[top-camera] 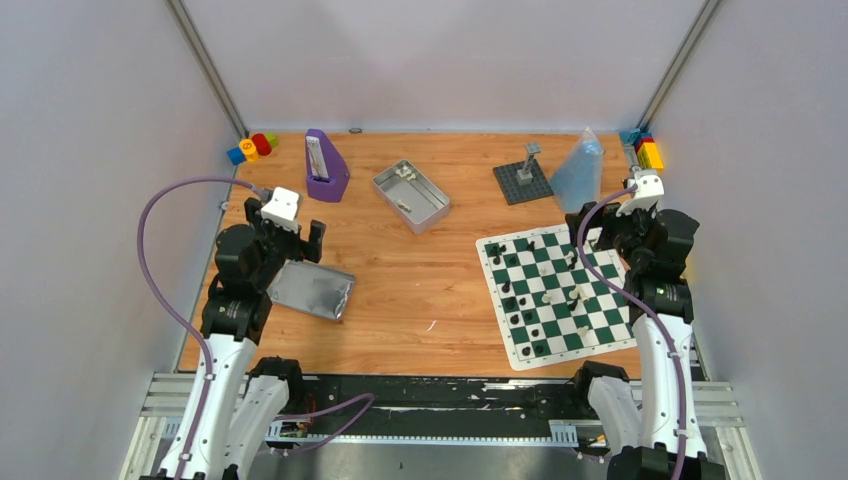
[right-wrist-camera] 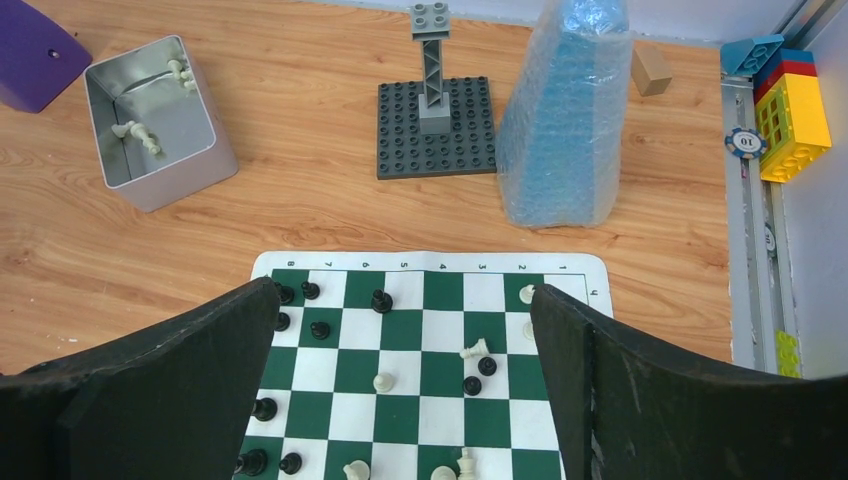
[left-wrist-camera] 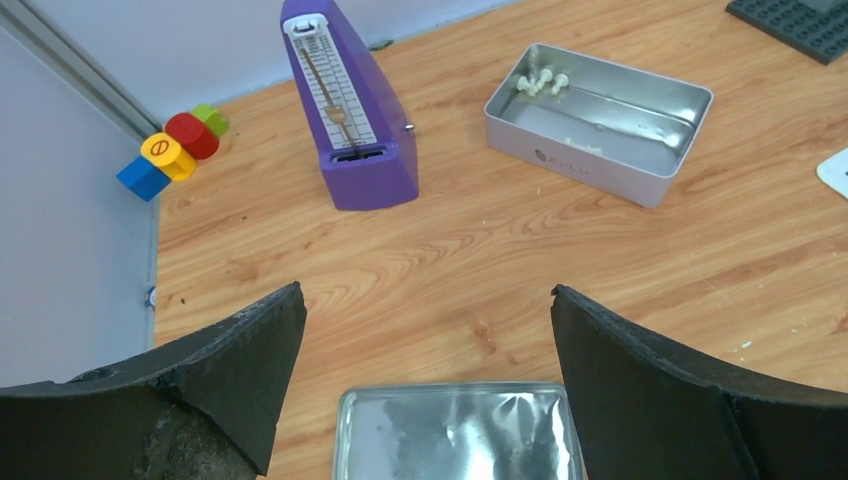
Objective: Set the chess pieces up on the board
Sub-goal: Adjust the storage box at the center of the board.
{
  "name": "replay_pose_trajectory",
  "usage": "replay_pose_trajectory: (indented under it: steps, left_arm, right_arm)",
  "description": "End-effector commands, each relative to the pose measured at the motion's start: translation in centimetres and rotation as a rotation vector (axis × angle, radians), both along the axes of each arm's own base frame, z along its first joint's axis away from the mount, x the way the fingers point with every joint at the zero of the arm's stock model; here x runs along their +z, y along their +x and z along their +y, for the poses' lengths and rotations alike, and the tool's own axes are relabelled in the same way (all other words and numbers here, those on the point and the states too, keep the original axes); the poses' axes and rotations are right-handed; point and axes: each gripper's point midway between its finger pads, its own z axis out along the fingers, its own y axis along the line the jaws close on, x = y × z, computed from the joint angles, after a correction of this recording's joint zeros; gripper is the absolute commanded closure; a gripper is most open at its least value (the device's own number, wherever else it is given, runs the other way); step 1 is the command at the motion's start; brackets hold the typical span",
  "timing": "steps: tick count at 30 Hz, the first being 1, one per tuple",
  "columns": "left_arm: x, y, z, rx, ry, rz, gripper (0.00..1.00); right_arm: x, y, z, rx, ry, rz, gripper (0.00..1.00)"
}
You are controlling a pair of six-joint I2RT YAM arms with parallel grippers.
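Right end effector (right-wrist-camera: 405, 295), board (right-wrist-camera: 420, 265), chip (right-wrist-camera: 745, 142) marked 10

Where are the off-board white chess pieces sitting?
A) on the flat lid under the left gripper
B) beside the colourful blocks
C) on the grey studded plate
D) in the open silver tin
D: the left wrist view shows a few white pieces lying inside the silver tin.

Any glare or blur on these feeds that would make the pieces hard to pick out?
Top view: even light and soft shadows, but the pieces are tiny specks. Left wrist: the lid shows patchy glare; the tin is sharp. Right wrist: the board is crisp, with no glare, and its pieces read clearly.
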Motion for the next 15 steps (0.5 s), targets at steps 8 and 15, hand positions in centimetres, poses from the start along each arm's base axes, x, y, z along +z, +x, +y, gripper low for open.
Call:
replay_pose_trajectory:
  steps: [8,15]
  left_arm:
    - [1.8,-2.2,-3.4,-0.245,0.043,0.016,0.0]
    - [0.4,-2.4,-4.8,-0.328,0.012,0.056,0.0]
  right_arm:
    - [0.3,-0.1,0.8,0.067,-0.025,-0.024,0.0]
    - [-0.4,1.2,4.0,0.185,-0.045,0.015,0.0]
